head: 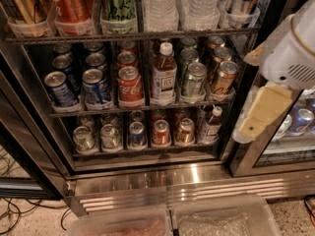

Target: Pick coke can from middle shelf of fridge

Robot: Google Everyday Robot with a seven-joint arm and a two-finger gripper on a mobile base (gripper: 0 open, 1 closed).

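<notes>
The coke can is a short red can with white script, standing upright at the front of the middle shelf of the fridge. Blue cans stand to its left and a white-capped bottle to its right, with green and copper cans further right. More red cans stand in the row behind it. My gripper, cream-coloured under a white arm housing, hangs at the right, in front of the fridge's right frame, well apart from the coke can and a little lower than it.
The top rack holds tall cans and clear water bottles. The bottom rack holds several short cans and a small bottle. Two clear plastic bins sit at the bottom edge. Cables lie on the floor at left.
</notes>
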